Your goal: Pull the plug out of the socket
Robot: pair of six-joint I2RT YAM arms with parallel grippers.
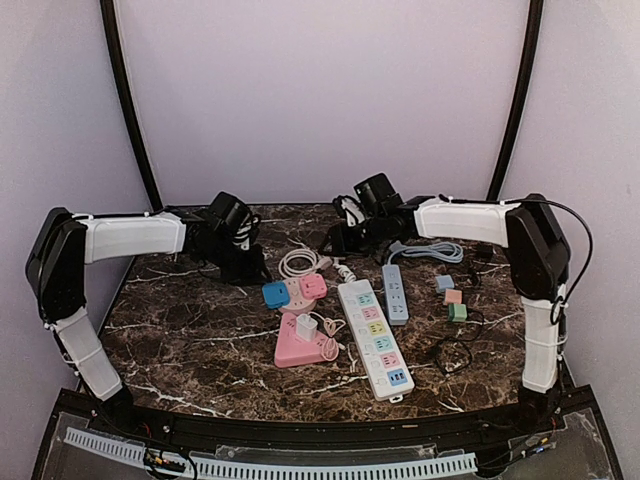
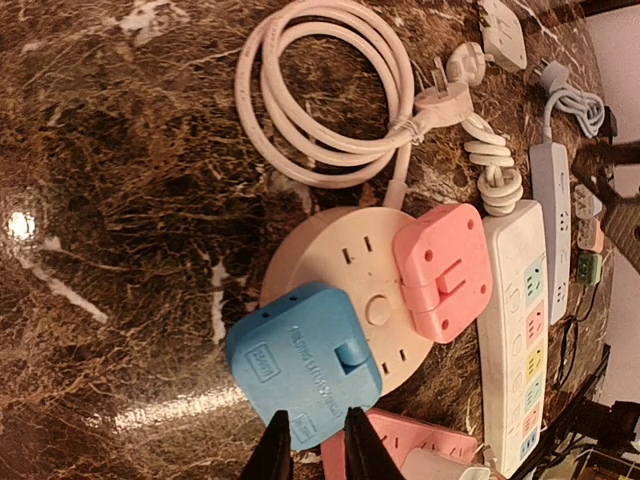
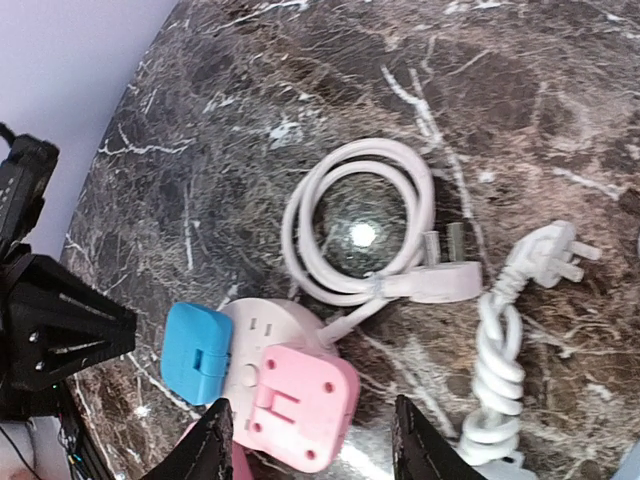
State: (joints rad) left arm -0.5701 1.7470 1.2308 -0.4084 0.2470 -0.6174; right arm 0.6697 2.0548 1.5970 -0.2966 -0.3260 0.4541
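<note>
Right jaws gape, clear either side of pink plug (image 3: 300, 405).

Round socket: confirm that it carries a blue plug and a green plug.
Not quite: the second plug is pink, not green. The left wrist view shows the round socket carrying a blue plug and a pink plug.

In the left wrist view the blue plug (image 2: 300, 365) and pink plug (image 2: 442, 270) cover much of the round socket (image 2: 335, 255). The strip (image 2: 520, 330) and pink base (image 2: 420, 435) run off the bottom edge. In the top view the three blocks (image 1: 453, 296) are small but can be told apart by colour.
</note>
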